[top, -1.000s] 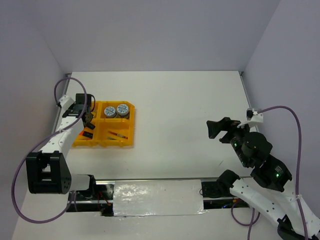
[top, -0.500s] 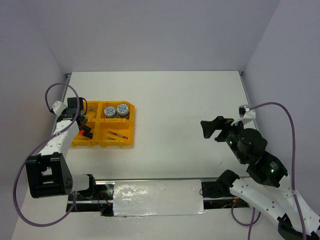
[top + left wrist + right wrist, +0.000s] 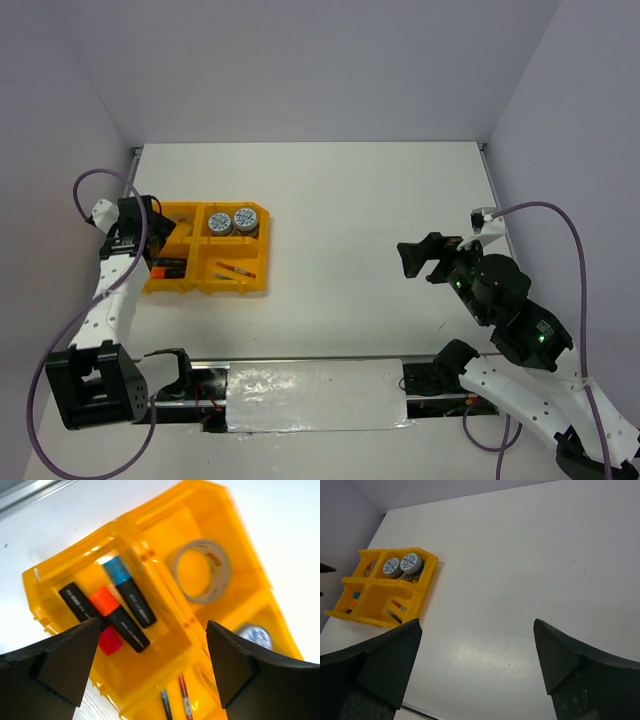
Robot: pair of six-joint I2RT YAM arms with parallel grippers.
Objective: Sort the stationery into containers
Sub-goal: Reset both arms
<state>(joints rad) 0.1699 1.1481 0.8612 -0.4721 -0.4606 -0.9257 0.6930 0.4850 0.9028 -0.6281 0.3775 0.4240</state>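
The yellow-orange tray (image 3: 230, 287) sits at the table's left. In the left wrist view its near compartment (image 3: 150, 517) holds black markers (image 3: 127, 630), one blue-capped (image 3: 116, 571) and one orange-capped, with a pink highlighter (image 3: 109, 641) beside them. A grey tape ring (image 3: 202, 571) lies in the adjoining compartment. Two jars with blue-white lids share the far right one. A blue and a red pen (image 3: 183, 700) lie in the near right. My left gripper (image 3: 157, 235) hangs open above the tray's left side, empty (image 3: 153, 621). My right gripper (image 3: 420, 258) is open and empty over bare table (image 3: 476, 621).
The tray (image 3: 380, 582) and its lidded jars (image 3: 401, 564) show far left in the right wrist view. Grey walls close the table at the back and both sides. A foil-taped strip (image 3: 315, 395) runs along the near edge between the arm bases.
My left gripper has opened and drawn back to the left, leaving a marker lying in the tray's near left compartment. The right arm has drifted slightly left.
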